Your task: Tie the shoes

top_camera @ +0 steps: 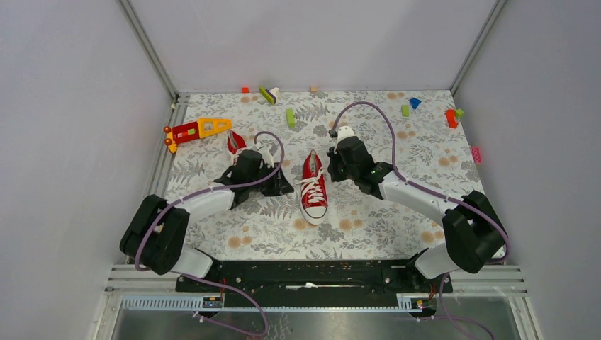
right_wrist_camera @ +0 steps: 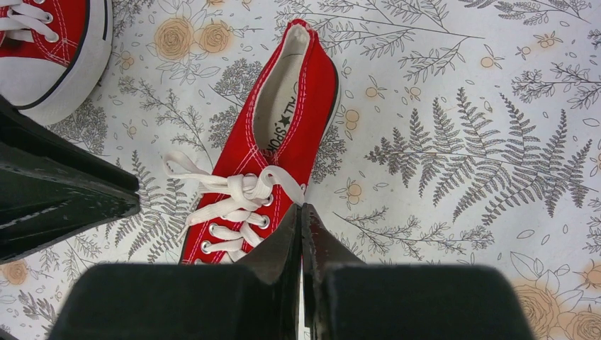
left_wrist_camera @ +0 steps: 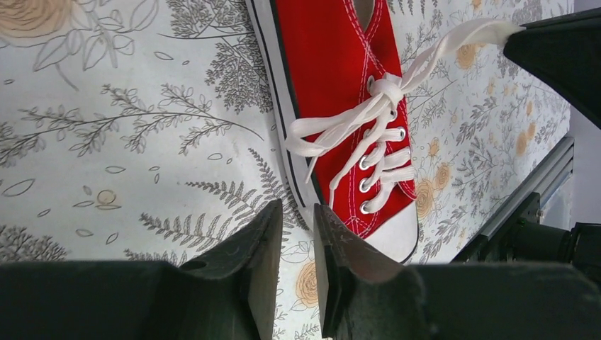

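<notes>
Two red shoes on the table (top_camera: 397,219): centre shoe (top_camera: 314,188) toe near, other shoe (top_camera: 236,144) far-left, half hidden behind the left arm (top_camera: 205,202). Right gripper (right_wrist_camera: 301,209) clamped tight on the centre shoe's lace (left_wrist_camera: 439,49). Left gripper (left_wrist_camera: 298,212) narrow gap, empty, just left of the centre shoe.

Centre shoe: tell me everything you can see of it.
Centre shoe: red canvas low-top, white rubber sole and toe cap, metal eyelets, white laces loosely knotted. It stands upright on the floral table, toe towards the near edge. One lace end runs into the shut right gripper; the left gripper, slightly open, is beside its sole.
</notes>
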Available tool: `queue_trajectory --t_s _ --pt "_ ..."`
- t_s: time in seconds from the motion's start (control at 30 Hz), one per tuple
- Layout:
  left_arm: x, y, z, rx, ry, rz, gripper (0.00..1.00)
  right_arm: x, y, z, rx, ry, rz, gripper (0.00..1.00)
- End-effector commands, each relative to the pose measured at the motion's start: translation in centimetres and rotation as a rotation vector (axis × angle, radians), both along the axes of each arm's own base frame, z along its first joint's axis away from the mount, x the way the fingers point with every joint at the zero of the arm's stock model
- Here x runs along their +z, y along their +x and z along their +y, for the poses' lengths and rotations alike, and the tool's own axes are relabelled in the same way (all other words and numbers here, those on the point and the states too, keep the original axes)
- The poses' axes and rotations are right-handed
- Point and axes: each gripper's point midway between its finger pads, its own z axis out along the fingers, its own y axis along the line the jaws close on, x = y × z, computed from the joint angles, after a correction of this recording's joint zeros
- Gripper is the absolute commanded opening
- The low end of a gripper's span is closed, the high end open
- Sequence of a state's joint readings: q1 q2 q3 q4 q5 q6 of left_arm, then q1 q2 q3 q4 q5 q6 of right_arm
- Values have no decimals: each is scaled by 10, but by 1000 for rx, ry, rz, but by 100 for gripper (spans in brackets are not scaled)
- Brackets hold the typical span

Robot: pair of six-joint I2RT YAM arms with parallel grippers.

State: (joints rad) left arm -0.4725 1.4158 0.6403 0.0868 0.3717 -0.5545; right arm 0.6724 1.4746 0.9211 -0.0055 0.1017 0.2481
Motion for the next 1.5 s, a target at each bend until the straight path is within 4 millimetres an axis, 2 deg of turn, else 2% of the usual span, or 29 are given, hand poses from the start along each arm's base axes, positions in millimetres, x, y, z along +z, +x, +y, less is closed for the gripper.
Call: queue_trajectory --t_s 0.0,0.33,0.73,0.8,0.9,0.97,1.47 --pt "17 16 -23 -69 -47 -78 27 9 3 11 20 36 -26 0" --pt "12 28 -41 -82 -73 -58 28 9 2 12 25 42 -26 0" --pt "6 33 -56 -112 -121 -9 35 8 1 12 27 43 -23 0" --pt "4 34 -56 -111 -117 -1 28 8 1 12 27 44 -24 0" --pt "0 34 -52 -92 -87 14 9 8 2 12 26 44 -23 0" --pt "2 34 -47 -74 -65 13 2 8 1 12 27 44 -24 0" --pt "12 14 -8 -21 38 15 0 -7 6 16 15 14 27 4"
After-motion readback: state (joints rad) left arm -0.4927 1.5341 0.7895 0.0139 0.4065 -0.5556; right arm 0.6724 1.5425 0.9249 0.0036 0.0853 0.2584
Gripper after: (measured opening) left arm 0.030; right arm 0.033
